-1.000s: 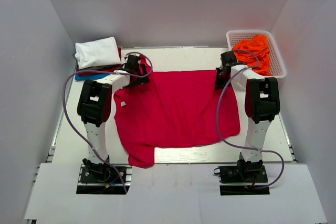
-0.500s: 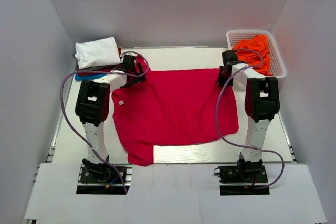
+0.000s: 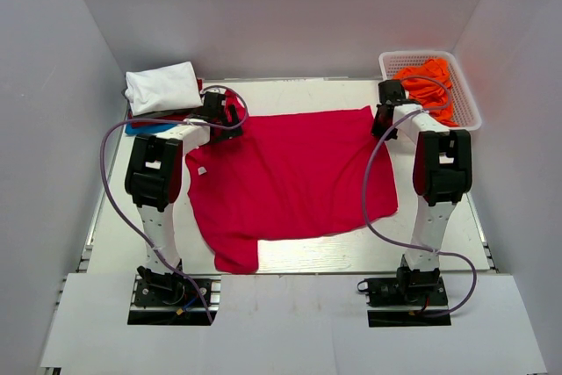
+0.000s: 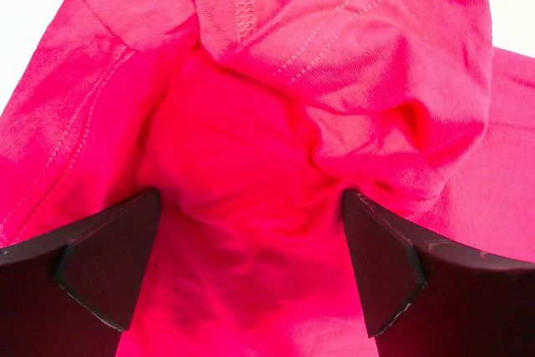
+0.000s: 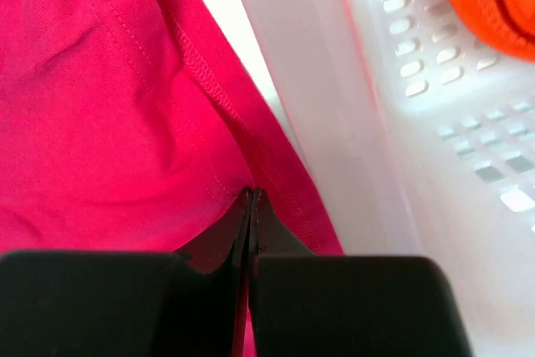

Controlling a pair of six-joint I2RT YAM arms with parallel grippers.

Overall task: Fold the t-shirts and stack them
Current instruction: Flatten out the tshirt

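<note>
A crimson-red t-shirt [image 3: 290, 173] lies spread across the middle of the table, its small white neck label [image 3: 201, 170] at the left. My left gripper [image 3: 219, 111] hovers at the shirt's far left corner. In the left wrist view it [image 4: 251, 265] stands open, with bunched red cloth [image 4: 276, 123] between the fingers [image 4: 100, 265]. My right gripper [image 3: 384, 117] is at the far right corner, shut on the shirt's hemmed edge [image 5: 251, 198]. A folded white t-shirt [image 3: 160, 87] tops a stack with a blue one [image 3: 140, 128]. An orange t-shirt [image 3: 430, 81] lies in the basket.
The white plastic basket [image 3: 467, 94] stands at the back right, and its wall [image 5: 334, 106] is close beside my right gripper. The stack of folded shirts sits at the back left corner. Grey walls enclose the table on three sides.
My right gripper has shut on the red shirt's far right corner and drawn it back and to the right. The shirt lies flatter and farther back. The left gripper has barely moved.
</note>
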